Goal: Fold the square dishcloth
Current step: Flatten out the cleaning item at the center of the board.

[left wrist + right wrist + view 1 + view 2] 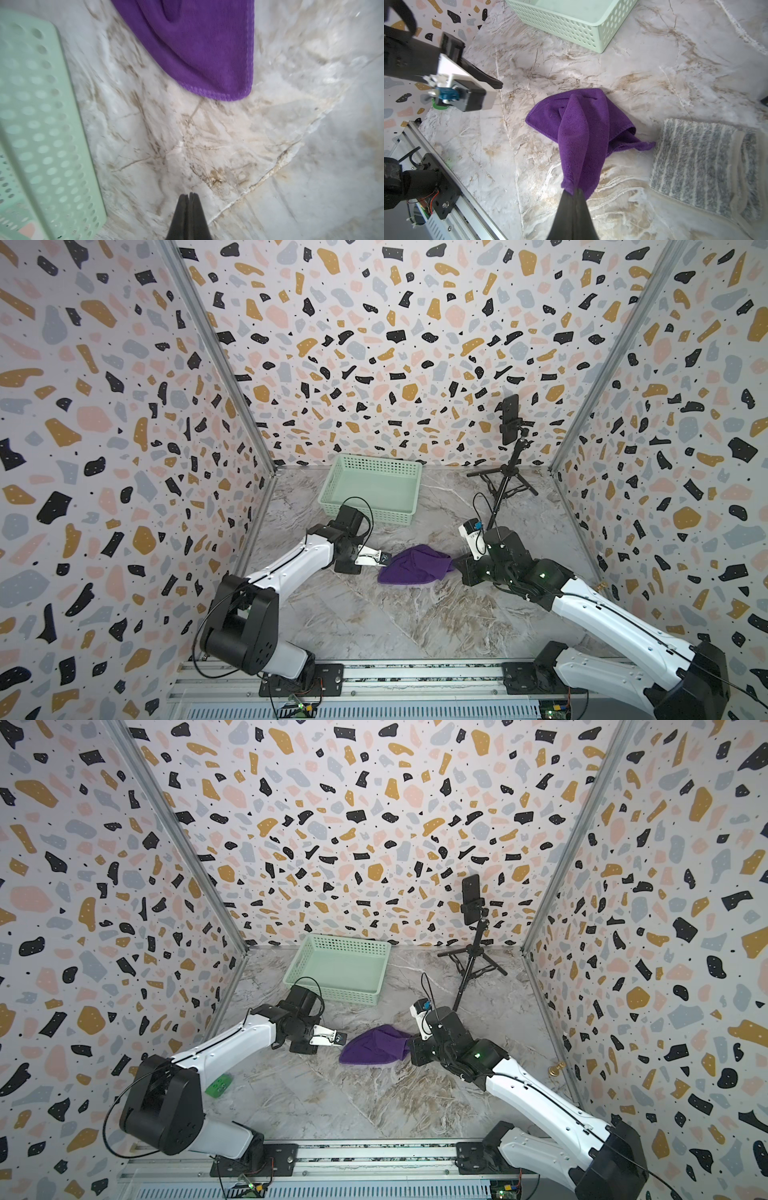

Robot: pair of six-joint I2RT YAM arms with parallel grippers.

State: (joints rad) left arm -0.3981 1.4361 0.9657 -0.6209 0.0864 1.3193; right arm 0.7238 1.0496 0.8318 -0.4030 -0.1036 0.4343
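My left jaws are shut on nothing, just beside the left edge of the one purple dishcloth point(411, 566). It is a crumpled microfibre heap with a stitched hem, lying mid-bench on the marbled bench point(415, 626) in front of one perforated mint basket point(395, 514). Its long axis runs left to right, tapering to a corner pinched in my right jaws.

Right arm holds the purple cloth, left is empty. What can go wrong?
1. Right gripper pinches one end while the purple dishcloth lies bunched: pulling may drag the heap, not spread it.
2. Left gripper is shut, short of the cloth: advancing so, it may shove it.
3. Striped grey towel beside the loose corner could snag.
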